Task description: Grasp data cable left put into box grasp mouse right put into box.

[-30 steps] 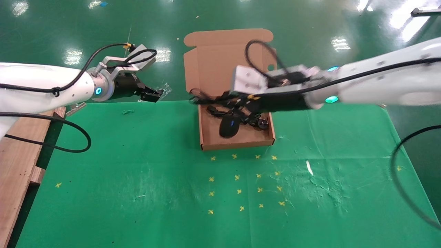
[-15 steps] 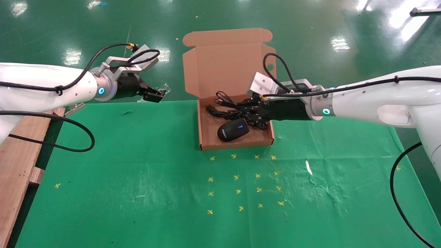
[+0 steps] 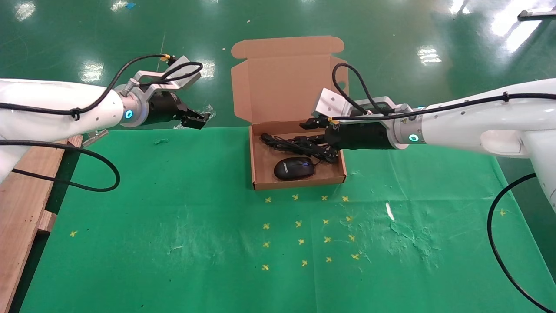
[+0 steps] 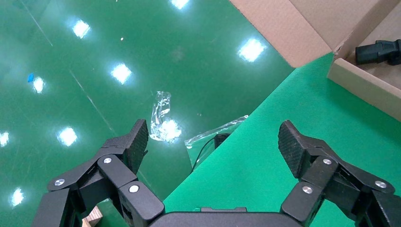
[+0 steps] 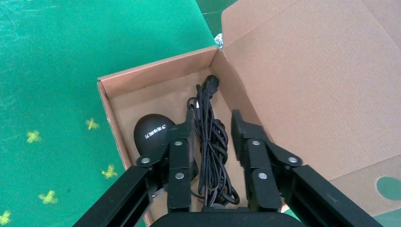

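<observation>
The brown cardboard box (image 3: 256, 165) stands open at the table's far middle, its lid (image 3: 282, 82) upright. The black mouse (image 3: 294, 168) lies flat in the tray's near part. The coiled data cable (image 3: 295, 145) lies behind it. My right gripper (image 3: 307, 131) is open and empty, well above the cable at the tray's right side. In the right wrist view its fingers (image 5: 187, 127) straddle the cable (image 5: 208, 151), with the mouse (image 5: 152, 132) beside it. My left gripper (image 3: 197, 118) is open and empty, left of the box at the table's far edge, and is seen open in the left wrist view (image 4: 213, 130).
A clear plastic scrap (image 4: 163, 118) lies beyond the table's far edge by the left gripper. A wooden pallet (image 3: 26, 208) stands at the left. Yellow cross marks (image 3: 304, 226) dot the green cloth in front of the box. The box corner (image 4: 359, 80) shows in the left wrist view.
My right gripper has let go of the mouse, which now lies flat in the box, and has drawn back to the right. The left arm has stayed put.
</observation>
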Controlling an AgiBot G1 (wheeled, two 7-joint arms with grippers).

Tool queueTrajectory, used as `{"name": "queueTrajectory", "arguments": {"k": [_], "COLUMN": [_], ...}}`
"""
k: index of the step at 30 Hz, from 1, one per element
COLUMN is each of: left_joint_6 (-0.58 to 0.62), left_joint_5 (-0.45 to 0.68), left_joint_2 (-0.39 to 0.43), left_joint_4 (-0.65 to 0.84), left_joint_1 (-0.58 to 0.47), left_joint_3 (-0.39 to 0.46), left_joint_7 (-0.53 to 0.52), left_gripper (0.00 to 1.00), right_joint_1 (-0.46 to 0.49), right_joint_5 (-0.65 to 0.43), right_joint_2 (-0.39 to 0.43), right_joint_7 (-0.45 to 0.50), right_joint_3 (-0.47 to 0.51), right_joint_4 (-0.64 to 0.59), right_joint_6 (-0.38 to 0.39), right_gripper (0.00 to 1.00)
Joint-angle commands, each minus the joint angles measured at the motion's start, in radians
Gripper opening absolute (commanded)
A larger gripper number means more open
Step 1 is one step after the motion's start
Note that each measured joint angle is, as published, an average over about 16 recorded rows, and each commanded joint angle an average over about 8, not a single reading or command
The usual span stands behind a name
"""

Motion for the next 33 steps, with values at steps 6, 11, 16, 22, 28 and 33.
{"name": "queueTrajectory", "arguments": {"k": [6,11,16,22,28,33], "left_joint_6": [0.000,0.000,0.000,0.000,0.000,0.000], "left_joint_5": [0.001,0.001,0.001,0.001,0.001,0.001], "left_joint_2": [0.000,0.000,0.000,0.000,0.000,0.000], "left_joint_4": [-0.001,-0.001,-0.001,-0.001,-0.001,-0.001], "left_joint_1": [0.000,0.000,0.000,0.000,0.000,0.000], "left_joint_3": [0.000,0.000,0.000,0.000,0.000,0.000], "left_joint_7": [0.000,0.000,0.000,0.000,0.000,0.000], "left_gripper": [1.00,1.00,1.00,1.00,1.00,1.00], "right_joint_1": [-0.007,-0.038,-0.084,-0.140,-0.195,-0.242], "right_joint_5": [0.007,0.054,0.125,0.212,0.298,0.370], "right_joint_2": [0.009,0.044,0.096,0.160,0.223,0.276], "right_joint_7": [0.006,0.026,0.054,0.089,0.123,0.152], "right_joint_3": [0.002,0.019,0.045,0.075,0.106,0.132], "right_joint_4": [0.019,0.067,0.140,0.228,0.316,0.389], "right_joint_6": [-0.008,-0.032,-0.067,-0.111,-0.154,-0.190], "right_gripper": [1.00,1.00,1.00,1.00,1.00,1.00]}}
